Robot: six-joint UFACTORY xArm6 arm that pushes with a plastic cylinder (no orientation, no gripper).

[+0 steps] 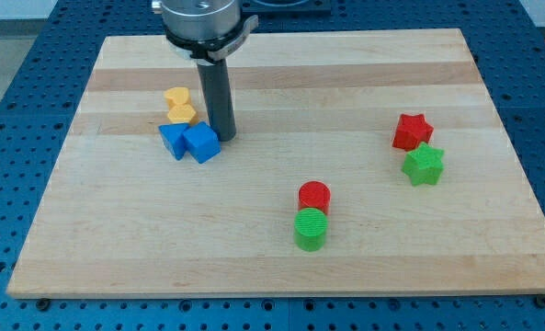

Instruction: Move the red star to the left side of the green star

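Observation:
The red star point(411, 131) lies at the view's right, touching the green star point(424, 165) just below and slightly right of it. My tip point(222, 138) is far to the view's left of both stars, touching or nearly touching the upper right of a blue cube point(201, 142).
A blue block point(173, 140) sits left of the blue cube, with a yellow block point(179, 105) above them. A red cylinder point(314, 197) stands just above a green cylinder point(311, 229) near the board's lower middle. The wooden board point(281, 83) ends close to the stars' right.

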